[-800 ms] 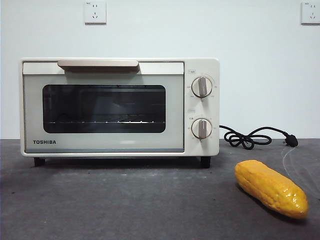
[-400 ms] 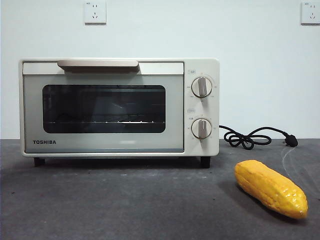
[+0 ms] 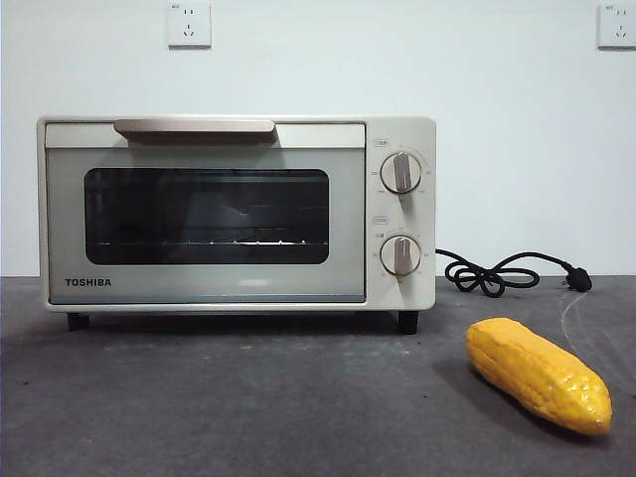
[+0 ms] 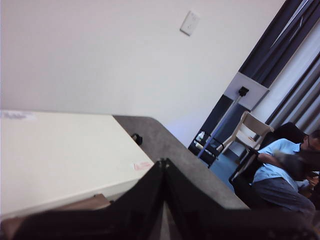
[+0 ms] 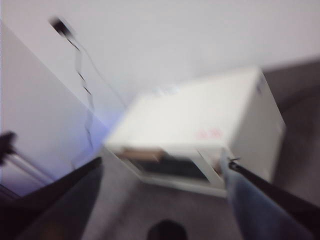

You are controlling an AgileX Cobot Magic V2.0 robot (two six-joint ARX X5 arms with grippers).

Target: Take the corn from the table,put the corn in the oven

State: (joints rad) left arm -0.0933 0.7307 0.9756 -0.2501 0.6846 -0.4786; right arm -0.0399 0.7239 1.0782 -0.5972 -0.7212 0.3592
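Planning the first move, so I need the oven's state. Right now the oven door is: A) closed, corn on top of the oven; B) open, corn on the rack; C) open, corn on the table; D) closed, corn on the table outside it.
D: in the front view the oven door sits flush under its handle, and the corn lies on the table to one side of it.

Oven (image 3: 237, 213) door is kept shut, so the cavity is blocked; nothing is held between the right gripper (image 5: 160, 200) fingers.
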